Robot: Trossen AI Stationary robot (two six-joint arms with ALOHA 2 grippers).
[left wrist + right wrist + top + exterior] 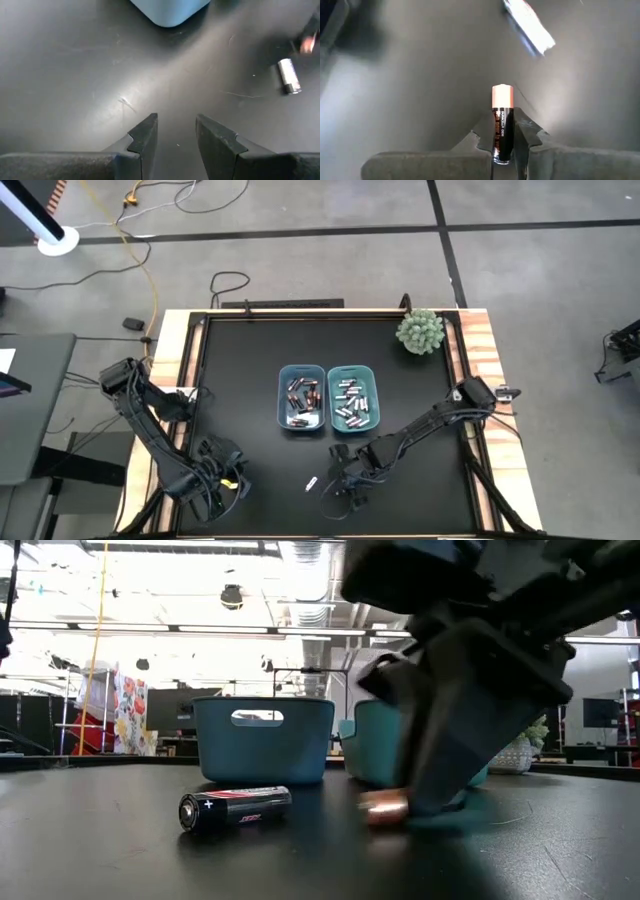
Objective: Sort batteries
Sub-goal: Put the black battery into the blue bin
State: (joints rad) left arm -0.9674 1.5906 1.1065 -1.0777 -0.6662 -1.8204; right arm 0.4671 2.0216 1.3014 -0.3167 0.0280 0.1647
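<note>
The right gripper (504, 142) sits low at the near edge of the table (240, 360), right of centre, its fingers clamped on a black battery with a copper end (502, 120) — the cell lies lengthwise between the pads, copper tip poking out ahead. A second loose battery (312, 482), silvery, lies on the tabletop just to the left. The left gripper (175, 137) waits at the near-left corner, fingers apart and holding nothing.

Such a cell looks small, stiff and smooth-walled; it would likely roll or slip if pinched off-centre, so a grip across the middle of the body seems safest. Beyond stand the blue bin (300, 398) and teal bin (355, 398), side by side and already holding batteries. Open black surface lies between gripper and bins — only the bin rims need clearing.
</note>
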